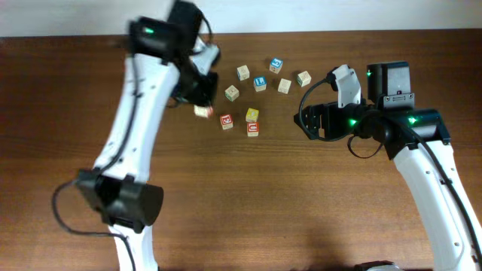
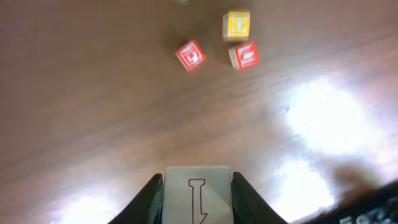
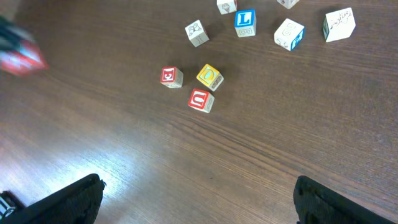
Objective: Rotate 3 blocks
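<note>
Fingers of left arm (image 2: 148,200) clamp beige block (image 2: 198,194); two red blocks (image 2: 191,55), yellow cube (image 2: 237,25) ahead; right fingers (image 3: 65,200) spread, empty

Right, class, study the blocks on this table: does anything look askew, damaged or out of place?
Nothing is damaged or spilled. The loose blocks lie scattered, turned at differing angles. The one odd item: a pale block apart from the group, gripped by the left gripper.
</note>
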Controlling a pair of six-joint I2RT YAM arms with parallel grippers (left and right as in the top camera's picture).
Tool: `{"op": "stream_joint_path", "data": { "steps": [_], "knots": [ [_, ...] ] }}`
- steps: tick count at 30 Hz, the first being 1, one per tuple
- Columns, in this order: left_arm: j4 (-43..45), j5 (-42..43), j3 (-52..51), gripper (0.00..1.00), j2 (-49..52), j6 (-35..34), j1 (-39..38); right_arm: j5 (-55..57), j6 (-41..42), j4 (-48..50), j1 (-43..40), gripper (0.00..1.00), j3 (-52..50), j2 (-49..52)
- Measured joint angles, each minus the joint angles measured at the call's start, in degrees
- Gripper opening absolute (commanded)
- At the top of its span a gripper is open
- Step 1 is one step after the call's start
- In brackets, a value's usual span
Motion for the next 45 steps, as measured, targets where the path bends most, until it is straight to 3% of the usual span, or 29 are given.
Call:
{"op": "stream_joint_path", "data": {
  "steps": [6,14,20,23,28,30,35,40,44,45],
  "knots": [
    [17.42,1.51,-21.64,0.32,1.42,-1.81,-3.82,0.0,0.0,-0.07,0.0,0.98,0.0,0.0],
    [23.71,2.8,-37.94,0.32,1.44,-5.33,-8.02,-0.02,-0.02,-0.02,0.0,0.98,0.0,0.02],
    [25.94,2.95,-40.96,0.65,1.44,-6.45,-8.92,0.0,-0.02,0.0,0.0,0.98,0.0,0.09],
    [25.97,2.97,-40.96,0.71,1.44,-6.86,-8.92,0.0,0.02,0.0,0.0,0.98,0.0,0.11],
    [28.98,2.62,-38.69,0.64,1.53,-6.86,-8.09,0.0,0.02,0.04,0.0,0.98,0.0,0.11],
    [34.4,0.98,-34.88,0.63,1.53,-7.15,-5.62,0.02,0.0,0.04,0.0,0.98,0.0,0.11],
    [43.71,-2.99,-33.03,0.63,1.64,-13.29,0.04,0.0,-0.02,0.04,0.0,0.98,0.0,0.11],
    [47.6,-3.76,-32.96,0.67,4.81,-16.79,-1.33,0.0,0.0,0.02,0.0,0.98,0.0,0.11],
    [47.69,-3.96,-32.98,0.6,7.69,-17.75,-3.69,0.0,-0.02,0.02,0.0,0.98,0.0,0.11],
    [47.58,-4.17,-32.98,0.54,7.69,-17.92,-3.96,0.0,-0.02,0.02,0.0,0.98,0.0,0.11]
  ]
}}
